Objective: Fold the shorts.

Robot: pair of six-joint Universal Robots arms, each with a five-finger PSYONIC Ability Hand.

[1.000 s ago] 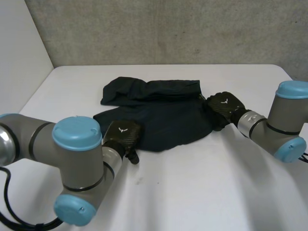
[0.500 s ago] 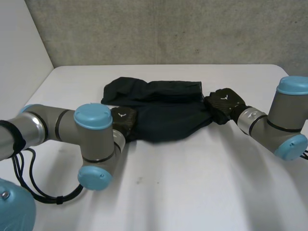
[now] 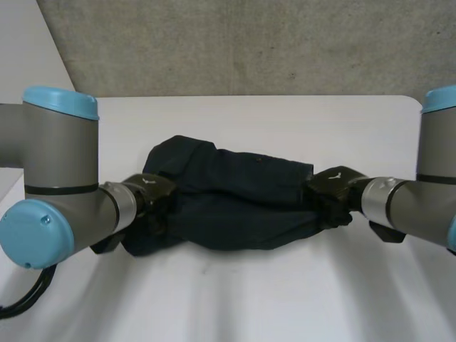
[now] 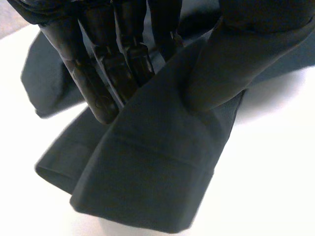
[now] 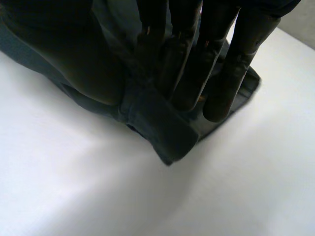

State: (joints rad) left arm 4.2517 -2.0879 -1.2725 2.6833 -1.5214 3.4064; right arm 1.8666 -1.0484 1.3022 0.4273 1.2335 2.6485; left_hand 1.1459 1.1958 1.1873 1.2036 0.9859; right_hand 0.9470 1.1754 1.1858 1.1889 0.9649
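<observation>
- On the white desk [image 3: 271,299], about midway across it, the dark navy fabric shorts [image 3: 235,203] lie bunched into a long, rumpled bundle stretched between my two hands.
- My left hand [image 3: 151,198] is clamped on the left end of the shorts. In my left wrist view my fingers [image 4: 110,69] lie against one face of the cloth and my thumb [image 4: 246,54] digs into the other, so a fold is pinched between them.
- Past that pinch, a stitched hem edge of the shorts hangs toward the desk, doubled over in layers.
- My right hand [image 3: 333,187] grasps the right end of the bundle. In my right wrist view the fingers [image 5: 206,64] sit on one side and the thumb [image 5: 69,54] on the other, with a thick stitched band of cloth squeezed between them.
- A corner of that band pokes out beyond my fingertips. I cannot tell whether it touches the desk.
- The far left part of the shorts rises in a rounded hump behind my left hand.
- My left arm [image 3: 57,178], grey with light-blue caps, reaches in from the left, and my right arm [image 3: 420,206] from the right.
- A rough grey concrete wall [image 3: 249,43] stands behind the desk.
</observation>
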